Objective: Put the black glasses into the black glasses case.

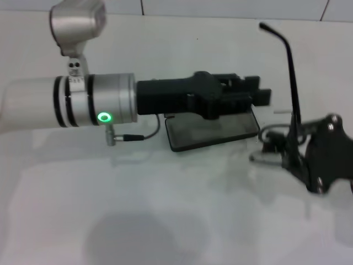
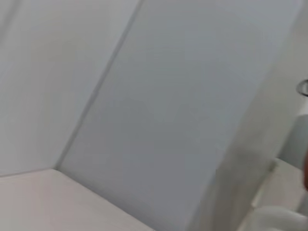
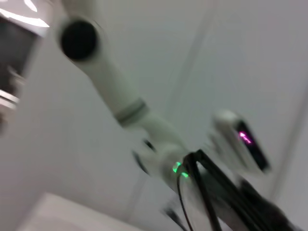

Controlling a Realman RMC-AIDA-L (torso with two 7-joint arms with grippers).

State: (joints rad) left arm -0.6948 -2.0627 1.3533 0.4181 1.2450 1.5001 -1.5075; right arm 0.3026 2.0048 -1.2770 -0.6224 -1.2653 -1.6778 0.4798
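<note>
In the head view the black glasses case [image 1: 212, 132] lies flat on the white table, near the middle. My left arm reaches across from the left, and its black gripper [image 1: 256, 94] hangs over the case's far edge, hiding that part. My right gripper [image 1: 309, 163] is just right of the case and holds the black glasses [image 1: 290, 99] well above the table. One slender temple arm sticks straight up and a lens rim shows beside the case. In the right wrist view thin black lines [image 3: 202, 192] cross in front of the left arm. The left wrist view shows mostly wall, with a strip of the white table at the bottom left.
The white table [image 1: 165, 221] stretches wide in front of the case. A thin cable [image 1: 140, 137] hangs from the left wrist beside the case's left end. A tiled wall runs along the table's far edge.
</note>
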